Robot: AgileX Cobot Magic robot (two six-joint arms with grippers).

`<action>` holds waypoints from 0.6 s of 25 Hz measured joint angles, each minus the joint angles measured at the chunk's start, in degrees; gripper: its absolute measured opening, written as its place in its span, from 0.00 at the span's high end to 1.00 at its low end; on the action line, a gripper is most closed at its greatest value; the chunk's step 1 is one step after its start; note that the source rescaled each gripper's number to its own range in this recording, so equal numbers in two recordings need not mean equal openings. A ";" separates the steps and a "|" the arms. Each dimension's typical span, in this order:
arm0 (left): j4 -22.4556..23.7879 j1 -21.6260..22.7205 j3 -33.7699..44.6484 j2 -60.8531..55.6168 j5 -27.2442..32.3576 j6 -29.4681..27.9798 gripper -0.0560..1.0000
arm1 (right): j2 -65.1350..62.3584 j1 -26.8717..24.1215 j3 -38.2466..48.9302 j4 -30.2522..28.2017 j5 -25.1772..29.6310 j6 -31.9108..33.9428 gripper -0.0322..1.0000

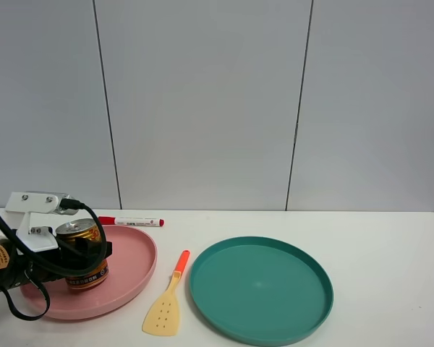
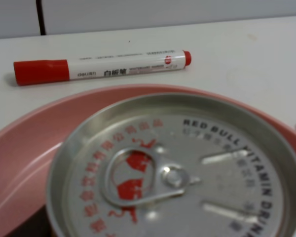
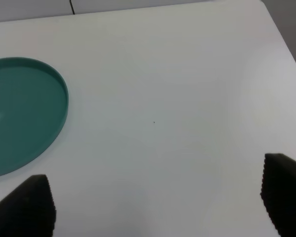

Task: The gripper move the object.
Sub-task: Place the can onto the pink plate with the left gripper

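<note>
My left gripper point(image 1: 84, 254) is set about the gold can point(image 1: 78, 231), which stands upright on the pink plate point(image 1: 134, 267), with a dark finger to each side; whether they press on it I cannot tell. My right gripper point(image 3: 155, 200) hangs over the white table point(image 3: 177, 98), fingers well apart, beside the teal plate point(image 3: 19, 113). A red-capped marker point(image 1: 130, 221) lies just behind the pink plate
</note>
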 joint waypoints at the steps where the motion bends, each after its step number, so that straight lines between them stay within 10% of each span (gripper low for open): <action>1: 0.00 0.00 0.00 0.00 0.00 0.00 0.95 | 0.00 0.00 0.00 0.00 0.00 0.00 0.00; 4: 0.00 0.00 0.00 0.00 0.00 0.00 0.94 | 0.00 0.00 0.00 0.00 0.00 0.00 0.00; 9: 0.05 0.00 0.00 0.41 0.69 -1.57 0.12 | 0.00 0.00 0.00 0.00 0.00 0.00 0.00; 15: 0.58 0.00 0.00 0.47 0.69 -2.20 0.02 | 0.00 0.00 0.00 0.00 0.00 0.00 0.00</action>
